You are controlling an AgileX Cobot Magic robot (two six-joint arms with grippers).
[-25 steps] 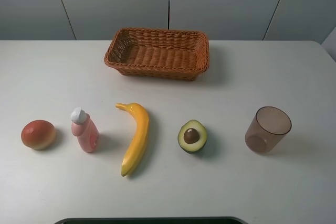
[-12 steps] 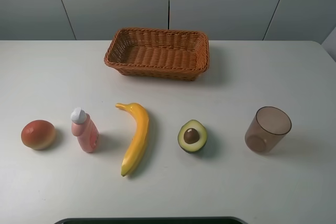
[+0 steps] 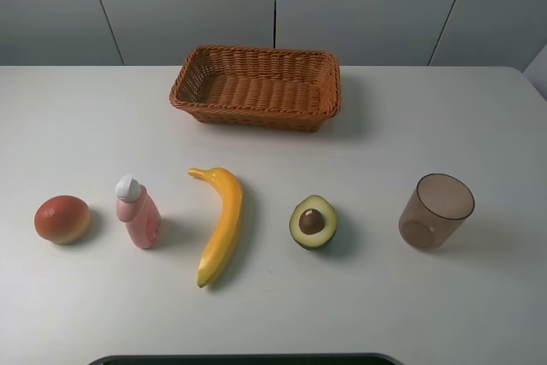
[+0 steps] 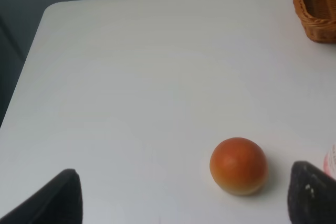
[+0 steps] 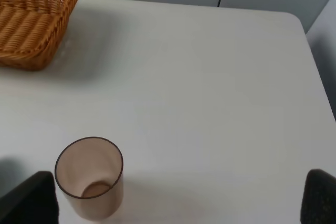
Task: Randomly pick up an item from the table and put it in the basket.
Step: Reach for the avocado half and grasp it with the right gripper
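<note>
On the counter [image 3: 85,108], between banana [image 3: 220,224] and brown cup [image 3: 436,210], the halved avocado [image 3: 313,222] lies pit up; the wicker basket [image 3: 255,85] sits far centre. My left jaws and right jaws gape wide. Pending, I judge: the reach, right jaws straddling the avocado.

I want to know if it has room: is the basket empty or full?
Empty. The basket shows only its bare woven bottom in the high view; the avocado and banana lie on the table outside it.
</note>
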